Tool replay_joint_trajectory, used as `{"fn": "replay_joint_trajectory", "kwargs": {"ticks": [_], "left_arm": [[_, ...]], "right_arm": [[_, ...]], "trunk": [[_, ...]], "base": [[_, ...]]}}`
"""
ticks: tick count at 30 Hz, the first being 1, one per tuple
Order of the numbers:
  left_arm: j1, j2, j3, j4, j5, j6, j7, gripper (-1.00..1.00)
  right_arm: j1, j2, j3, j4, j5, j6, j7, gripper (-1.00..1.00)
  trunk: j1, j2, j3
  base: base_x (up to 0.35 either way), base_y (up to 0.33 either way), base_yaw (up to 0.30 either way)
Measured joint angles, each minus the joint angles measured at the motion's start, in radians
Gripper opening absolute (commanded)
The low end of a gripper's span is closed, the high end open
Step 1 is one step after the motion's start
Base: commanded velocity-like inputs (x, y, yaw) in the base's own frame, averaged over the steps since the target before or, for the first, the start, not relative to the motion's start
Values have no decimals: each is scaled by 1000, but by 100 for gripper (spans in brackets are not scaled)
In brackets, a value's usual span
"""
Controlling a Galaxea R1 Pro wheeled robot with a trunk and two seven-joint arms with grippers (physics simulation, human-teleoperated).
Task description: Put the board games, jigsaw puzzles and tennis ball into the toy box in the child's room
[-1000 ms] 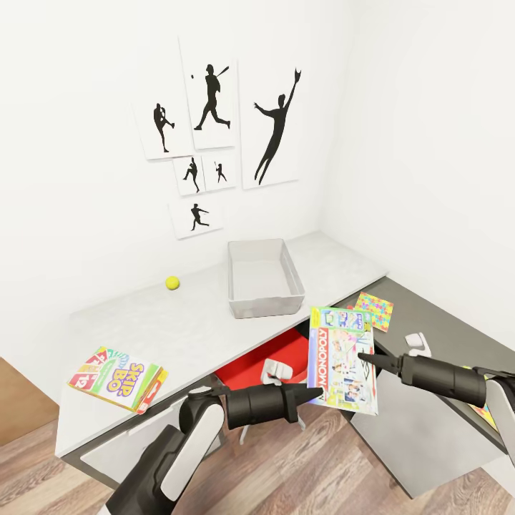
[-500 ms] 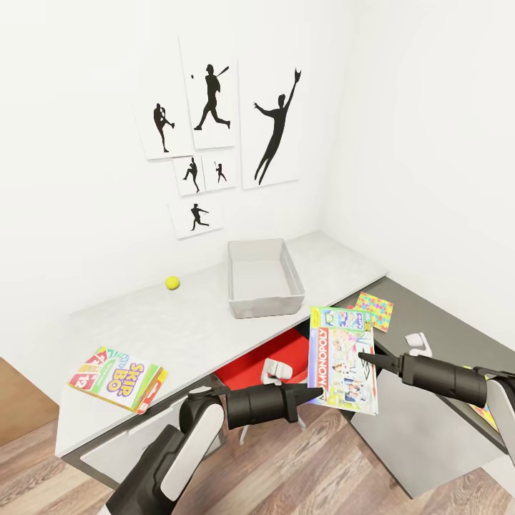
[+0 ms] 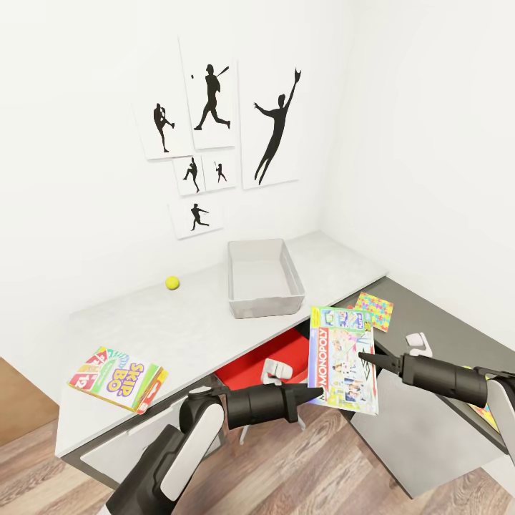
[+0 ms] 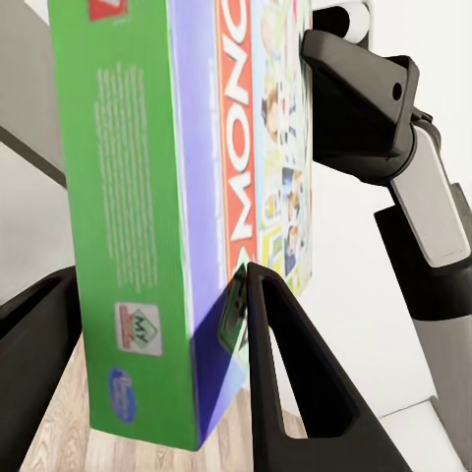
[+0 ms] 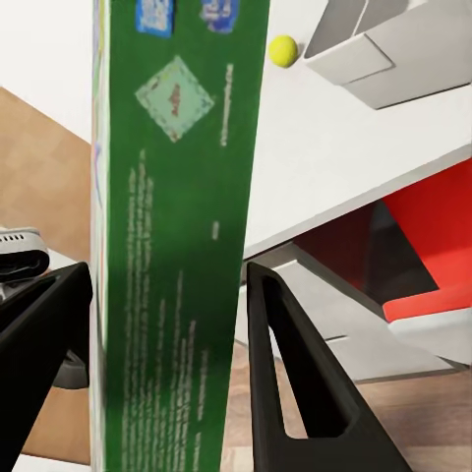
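Observation:
A Monopoly board game (image 3: 342,359) hangs in the air in front of the table (image 3: 179,325), held from both sides. My left gripper (image 3: 307,398) is shut on its lower left edge and my right gripper (image 3: 363,355) on its right edge. In the left wrist view the green box side (image 4: 128,197) sits between the dark fingers (image 4: 295,393). The right wrist view shows the same grip (image 5: 167,324). The pale grey toy box (image 3: 263,286) stands empty behind it. A tennis ball (image 3: 172,283) lies to its left. A Skip-Bo board game (image 3: 118,377) rests at the table's near left corner. One jigsaw puzzle (image 3: 375,310) lies on the lower dark section.
A second colourful sheet (image 3: 486,415) peeks out from behind my right arm. A red seat (image 3: 261,361) and a small white object (image 3: 275,370) sit under the desk. Another white object (image 3: 418,345) rests on the dark section. Baseball silhouette pictures hang on the wall (image 3: 214,136).

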Motion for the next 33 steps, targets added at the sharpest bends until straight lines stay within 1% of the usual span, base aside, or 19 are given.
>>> {"fn": "replay_joint_trajectory", "kwargs": {"ticks": [13, 14, 16, 27, 31, 33], "left_arm": [[0, 0, 0, 0, 0, 0, 0, -100], [0, 0, 0, 0, 0, 0, 0, 100], [0, 1, 1, 1, -25, -8, 2, 100], [-1, 2, 3, 8, -28, -8, 6, 100], [-2, 4, 8, 25, -29, -7, 12, 100], [-2, 7, 12, 37, -30, -6, 15, 100]], "right_arm": [[0, 0, -1, 0, 0, 0, 1, -100], [0, 0, -1, 0, 0, 0, 1, -100], [0, 0, -1, -1, -24, 12, 2, -100], [0, -4, -2, -7, -22, 11, 7, -100], [1, -7, -13, -8, -22, 11, 7, -100], [1, -10, -26, -9, -21, 11, 6, -100]], "trunk": [[0, 0, 0], [0, 0, 0], [0, 0, 0], [0, 0, 0], [0, 0, 0], [0, 0, 0]], "base": [[0, 0, 0], [0, 0, 0], [0, 0, 0], [0, 0, 0], [0, 0, 0], [0, 0, 0]]}}
